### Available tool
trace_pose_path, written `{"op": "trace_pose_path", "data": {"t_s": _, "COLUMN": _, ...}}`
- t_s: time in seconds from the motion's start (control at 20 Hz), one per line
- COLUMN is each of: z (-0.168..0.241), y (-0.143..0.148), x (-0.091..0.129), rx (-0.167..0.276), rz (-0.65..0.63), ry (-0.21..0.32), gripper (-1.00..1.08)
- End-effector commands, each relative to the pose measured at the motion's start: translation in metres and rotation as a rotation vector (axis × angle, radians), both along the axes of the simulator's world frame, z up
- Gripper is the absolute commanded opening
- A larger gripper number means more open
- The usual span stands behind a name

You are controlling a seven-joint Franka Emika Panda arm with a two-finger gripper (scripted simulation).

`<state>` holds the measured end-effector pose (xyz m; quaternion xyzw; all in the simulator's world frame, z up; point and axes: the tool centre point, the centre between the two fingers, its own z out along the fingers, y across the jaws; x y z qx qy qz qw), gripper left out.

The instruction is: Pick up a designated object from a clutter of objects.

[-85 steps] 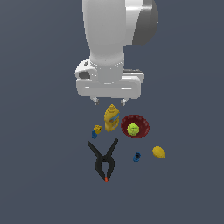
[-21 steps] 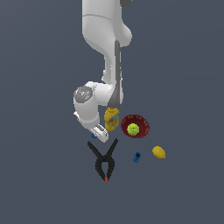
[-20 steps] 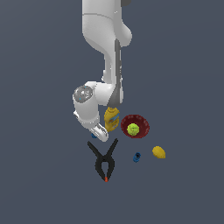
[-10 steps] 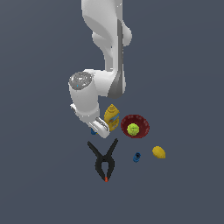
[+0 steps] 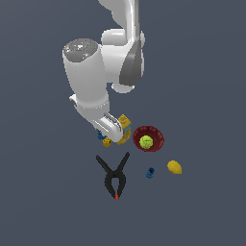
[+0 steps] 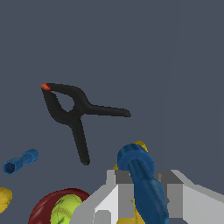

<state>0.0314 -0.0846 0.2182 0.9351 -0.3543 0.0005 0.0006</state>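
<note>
Your claw [image 6: 141,197] is closed down on the toy piece [image 6: 142,179]: in the wrist view its blue body runs up between the two grey fingers [image 6: 120,192] with yellow showing behind and below it, so the grip sits on the narrow blue shaft. In the exterior view the piece [image 5: 106,141] shows as a bit of blue just under the claw [image 5: 111,130], right beside the bottle [image 5: 125,126], which the wrist partly hides. You cannot tell from either view whether the piece has left the surface [image 5: 202,202].

The arm leans in from the exterior view's left, probably to clear the bottle and the bowl [image 5: 156,137]. The clamp [image 5: 115,175], blue piece [image 5: 150,172] and lemon [image 5: 175,167] lie apart, out of your way.
</note>
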Motion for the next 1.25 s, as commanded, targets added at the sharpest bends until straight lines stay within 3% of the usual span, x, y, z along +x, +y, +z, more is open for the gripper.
{"op": "trace_pose_path", "data": {"t_s": 0.0, "z": 0.027, "y": 0.003, "x": 0.004, "rx": 0.000, "rz": 0.000, "ry": 0.001, "gripper": -1.00}}
{"op": "trace_pose_path", "data": {"t_s": 0.6, "z": 0.130, "y": 0.013, "x": 0.025, "rx": 0.001, "rz": 0.001, "ry": 0.001, "gripper": -1.00}}
{"op": "trace_pose_path", "data": {"t_s": 1.2, "z": 0.161, "y": 0.016, "x": 0.033, "rx": 0.001, "rz": 0.001, "ry": 0.001, "gripper": -1.00}}
